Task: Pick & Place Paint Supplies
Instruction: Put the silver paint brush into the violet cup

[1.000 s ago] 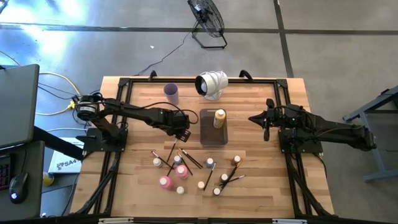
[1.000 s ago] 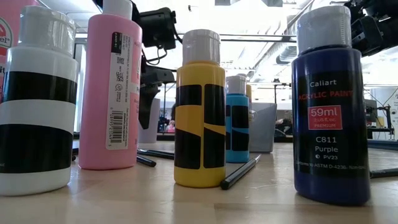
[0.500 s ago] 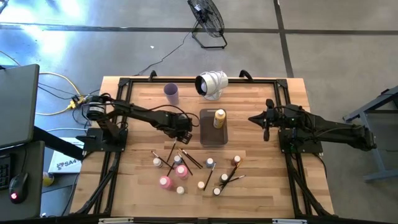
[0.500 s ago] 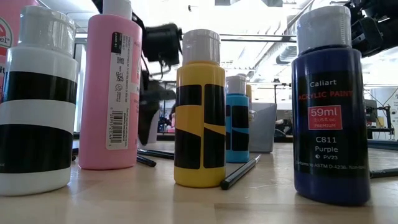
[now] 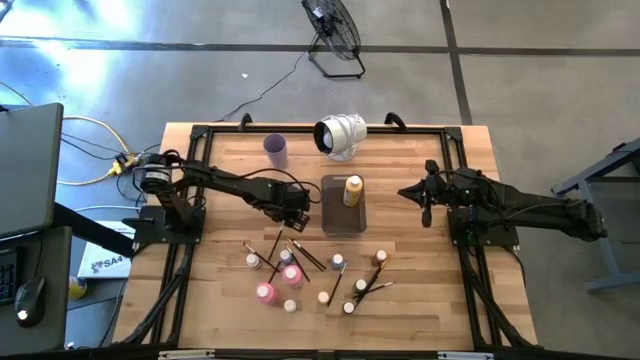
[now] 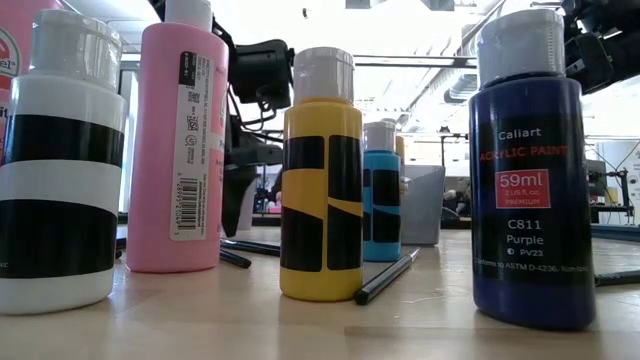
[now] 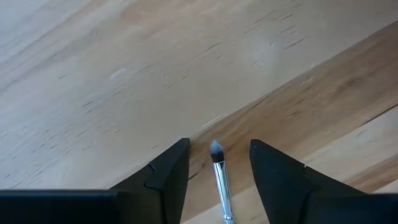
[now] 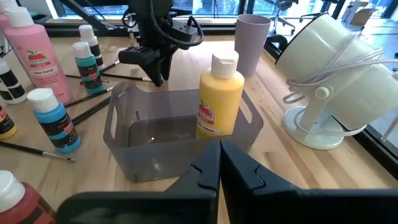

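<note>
Wooden table (image 5: pixel 400 300) | left gripper (image 7: pixel 217 163) low over it, fingers parted around paintbrush (image 7: pixel 219 177) tip, not gripping | right gripper (image 8: pixel 219 163) closed, empty, facing grey tray (image 8: pixel 124 134)

A lilac cup (image 5: pixel 276 149) and white lamp (image 5: pixel 341 136) stand behind the grey tray (image 5: pixel 334 218) on the wooden table (image 5: pixel 420 290).
</note>
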{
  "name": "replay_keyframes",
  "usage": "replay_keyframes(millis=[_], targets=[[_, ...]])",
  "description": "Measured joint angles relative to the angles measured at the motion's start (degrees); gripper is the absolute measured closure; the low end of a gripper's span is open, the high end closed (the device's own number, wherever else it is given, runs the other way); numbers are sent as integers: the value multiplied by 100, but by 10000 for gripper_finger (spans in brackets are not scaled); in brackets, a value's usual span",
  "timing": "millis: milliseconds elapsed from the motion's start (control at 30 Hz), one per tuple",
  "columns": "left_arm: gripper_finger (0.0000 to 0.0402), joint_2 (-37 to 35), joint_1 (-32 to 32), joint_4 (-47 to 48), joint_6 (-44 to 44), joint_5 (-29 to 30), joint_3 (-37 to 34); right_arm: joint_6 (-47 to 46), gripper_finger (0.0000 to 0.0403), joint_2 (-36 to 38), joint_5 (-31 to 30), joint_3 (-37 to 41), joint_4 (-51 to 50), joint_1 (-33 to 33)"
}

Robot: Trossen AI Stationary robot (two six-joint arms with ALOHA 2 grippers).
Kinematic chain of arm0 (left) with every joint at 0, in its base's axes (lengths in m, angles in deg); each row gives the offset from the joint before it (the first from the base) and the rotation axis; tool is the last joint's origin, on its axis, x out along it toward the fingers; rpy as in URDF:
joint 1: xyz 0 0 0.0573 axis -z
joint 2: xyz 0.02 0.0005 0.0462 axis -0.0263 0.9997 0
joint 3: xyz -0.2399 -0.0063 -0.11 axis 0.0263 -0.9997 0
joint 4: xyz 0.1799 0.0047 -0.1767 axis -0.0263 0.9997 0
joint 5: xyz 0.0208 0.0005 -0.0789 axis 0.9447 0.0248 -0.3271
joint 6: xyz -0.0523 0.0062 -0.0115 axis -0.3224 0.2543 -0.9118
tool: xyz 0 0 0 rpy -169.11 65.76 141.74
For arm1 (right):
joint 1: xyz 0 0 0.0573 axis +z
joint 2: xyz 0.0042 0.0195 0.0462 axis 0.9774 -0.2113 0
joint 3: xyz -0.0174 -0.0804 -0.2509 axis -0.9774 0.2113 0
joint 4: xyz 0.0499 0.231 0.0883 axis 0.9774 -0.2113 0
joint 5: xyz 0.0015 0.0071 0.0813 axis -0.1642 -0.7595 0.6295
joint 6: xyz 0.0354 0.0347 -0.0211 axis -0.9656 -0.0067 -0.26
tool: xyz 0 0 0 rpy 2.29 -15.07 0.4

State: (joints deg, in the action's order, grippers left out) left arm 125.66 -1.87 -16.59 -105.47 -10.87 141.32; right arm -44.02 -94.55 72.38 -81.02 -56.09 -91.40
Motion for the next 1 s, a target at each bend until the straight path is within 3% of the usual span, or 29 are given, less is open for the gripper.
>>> replay_keyframes(millis=[267, 1000], targets=[[290, 7, -1, 29, -43, 52, -13, 2, 401, -12, -1, 0, -1, 0], [368, 15, 0, 42, -157, 141, -18, 4, 401, -11, -3, 0, -1, 0]])
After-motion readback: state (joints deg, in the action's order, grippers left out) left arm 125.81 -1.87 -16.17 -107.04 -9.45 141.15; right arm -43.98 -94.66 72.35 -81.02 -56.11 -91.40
